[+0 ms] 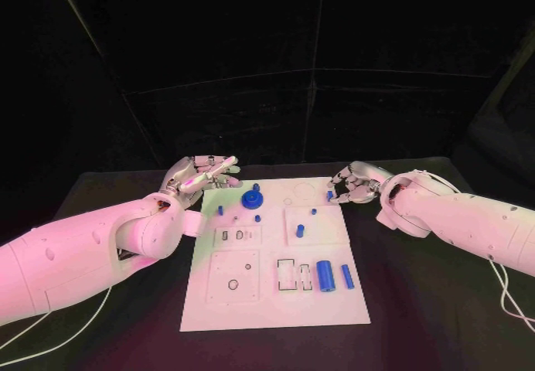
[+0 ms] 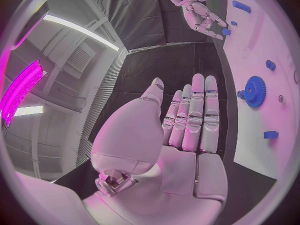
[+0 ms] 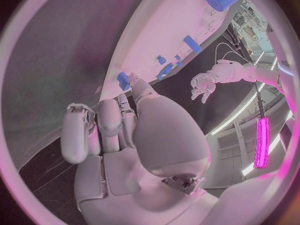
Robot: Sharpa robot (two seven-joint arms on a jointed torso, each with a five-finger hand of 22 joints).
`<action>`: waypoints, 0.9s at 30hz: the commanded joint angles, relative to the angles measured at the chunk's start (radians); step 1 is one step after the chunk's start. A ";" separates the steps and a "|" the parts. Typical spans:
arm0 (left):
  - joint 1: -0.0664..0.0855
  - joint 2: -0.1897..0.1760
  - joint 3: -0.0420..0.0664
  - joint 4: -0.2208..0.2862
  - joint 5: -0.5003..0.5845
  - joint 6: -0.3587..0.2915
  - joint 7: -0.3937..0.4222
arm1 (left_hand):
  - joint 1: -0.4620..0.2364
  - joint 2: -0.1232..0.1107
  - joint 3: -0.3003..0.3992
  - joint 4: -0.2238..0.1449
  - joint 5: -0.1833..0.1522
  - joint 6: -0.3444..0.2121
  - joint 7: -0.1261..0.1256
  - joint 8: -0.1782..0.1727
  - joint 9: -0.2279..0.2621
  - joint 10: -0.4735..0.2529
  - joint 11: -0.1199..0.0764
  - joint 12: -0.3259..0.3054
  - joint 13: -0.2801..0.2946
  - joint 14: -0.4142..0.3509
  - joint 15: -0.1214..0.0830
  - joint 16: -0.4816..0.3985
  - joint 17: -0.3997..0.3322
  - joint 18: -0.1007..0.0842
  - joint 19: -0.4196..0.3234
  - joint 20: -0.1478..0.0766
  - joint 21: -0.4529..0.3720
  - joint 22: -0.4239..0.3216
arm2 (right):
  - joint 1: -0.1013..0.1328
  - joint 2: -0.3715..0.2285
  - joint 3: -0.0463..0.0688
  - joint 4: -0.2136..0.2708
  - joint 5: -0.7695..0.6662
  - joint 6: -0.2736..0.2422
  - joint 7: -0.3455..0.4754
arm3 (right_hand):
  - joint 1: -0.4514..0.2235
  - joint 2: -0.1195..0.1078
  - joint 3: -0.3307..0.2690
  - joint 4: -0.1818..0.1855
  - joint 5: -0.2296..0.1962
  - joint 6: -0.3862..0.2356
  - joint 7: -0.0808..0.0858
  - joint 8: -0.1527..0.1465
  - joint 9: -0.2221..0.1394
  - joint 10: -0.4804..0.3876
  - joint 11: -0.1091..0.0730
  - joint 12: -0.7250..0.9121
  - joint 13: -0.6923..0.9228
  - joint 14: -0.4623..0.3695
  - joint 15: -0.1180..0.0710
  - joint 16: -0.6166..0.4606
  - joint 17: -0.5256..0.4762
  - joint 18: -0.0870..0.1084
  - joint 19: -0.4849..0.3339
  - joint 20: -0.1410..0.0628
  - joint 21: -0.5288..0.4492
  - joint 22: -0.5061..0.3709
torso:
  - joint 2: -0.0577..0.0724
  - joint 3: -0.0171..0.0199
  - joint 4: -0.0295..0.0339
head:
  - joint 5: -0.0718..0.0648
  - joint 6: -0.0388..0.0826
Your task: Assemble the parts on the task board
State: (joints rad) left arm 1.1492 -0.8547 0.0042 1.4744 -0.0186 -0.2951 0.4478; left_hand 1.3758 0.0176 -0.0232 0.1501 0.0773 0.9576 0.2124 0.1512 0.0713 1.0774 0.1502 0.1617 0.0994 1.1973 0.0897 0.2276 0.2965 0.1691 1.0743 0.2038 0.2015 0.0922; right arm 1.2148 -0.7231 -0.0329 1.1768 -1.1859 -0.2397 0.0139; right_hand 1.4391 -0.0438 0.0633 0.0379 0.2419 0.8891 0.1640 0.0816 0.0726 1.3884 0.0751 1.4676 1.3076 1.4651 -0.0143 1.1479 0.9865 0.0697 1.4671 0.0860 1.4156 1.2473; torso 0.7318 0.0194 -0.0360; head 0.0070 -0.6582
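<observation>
The task looks partly done. On the task board [image 1: 273, 309], a blue gear [image 1: 252, 201] already stands just off the fingertips of the left hand [image 1: 201, 176], which is flat, fingers straight together, holding nothing. The right hand [image 1: 351, 185] is at the board's far corner, fingers curled in over a small blue piece [image 1: 330, 195]; whether it grips it I cannot tell. Two blue cylinders [image 1: 325, 276] lie loose well in front of both hands, apparently waiting, as do empty slots beside them

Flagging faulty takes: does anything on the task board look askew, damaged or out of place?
Nothing stands out. The task board lies flat and square on the table, the blue gear sits on it, and two blue cylinders lie parallel near the front.
</observation>
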 commanded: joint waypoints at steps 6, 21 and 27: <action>0.001 0.001 0.001 0.000 -0.004 0.012 0.005 | 0.010 0.003 -0.002 -0.007 -0.003 -0.004 0.003 -0.002 -0.001 -0.003 0.001 -0.006 0.000 0.000 0.003 -0.005 0.002 0.013 0.006 0.000 -0.006 -0.001 | -0.004 0.016 0.001 -0.017 -0.007 0.012 -0.005 | 0.001 0.018 0.000 -0.001 -0.011 0.028 -0.003 0.016 0.003 0.011 -0.002 0.007 0.099 0.019 0.000 0.005 -0.001 -0.008 0.004 0.000 0.003 0.003 | 0.000 0.0011 -0.0001 | 0.002 -0.003; 0.001 0.001 0.001 -0.003 -0.004 0.011 0.004 | 0.010 0.003 -0.002 -0.007 -0.003 -0.004 0.003 -0.002 -0.001 -0.003 0.001 -0.006 0.000 0.000 0.003 -0.005 0.002 0.013 0.006 0.000 -0.006 -0.001 | -0.006 0.031 0.001 -0.039 -0.007 0.019 -0.006 | -0.001 0.048 0.026 -0.003 -0.062 0.075 -0.017 0.042 0.004 0.023 -0.014 0.013 0.109 0.019 -0.010 0.005 -0.003 -0.008 0.006 -0.007 0.006 0.008 | -0.001 0.0015 -0.0007 | 0.002 -0.006; 0.001 0.002 0.001 -0.003 -0.004 0.011 0.003 | 0.010 0.003 -0.002 -0.007 -0.003 -0.004 0.003 -0.002 -0.001 -0.003 0.001 -0.006 0.000 0.000 0.003 -0.005 0.002 0.013 0.006 0.000 -0.006 -0.001 | -0.006 0.034 0.001 -0.042 -0.007 0.023 -0.008 | -0.002 0.053 0.032 -0.005 -0.065 0.088 -0.022 0.049 0.005 0.026 -0.018 0.014 0.111 0.020 -0.013 0.005 -0.003 -0.009 0.007 -0.010 0.007 0.010 | 0.000 0.0020 -0.0002 | 0.001 -0.008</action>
State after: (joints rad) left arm 1.1491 -0.8540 0.0041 1.4706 -0.0186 -0.2946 0.4467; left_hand 1.3758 0.0176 -0.0259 0.1474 0.0773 0.9576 0.2124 0.1512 0.0713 1.0774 0.1502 0.1617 0.0994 1.1973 0.0897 0.2276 0.2971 0.1690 1.0743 0.2038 0.2015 0.0924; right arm 1.2069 -0.6902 -0.0328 1.1343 -1.1892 -0.2282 0.0067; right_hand 1.4374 0.0009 0.0898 0.0340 0.1836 0.9716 0.1430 0.1270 0.0758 1.4115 0.0589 1.4754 1.3078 1.4652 -0.0219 1.1479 0.9855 0.0698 1.4635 0.0823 1.4156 1.2570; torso 0.7316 0.0210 -0.0366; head 0.0091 -0.6655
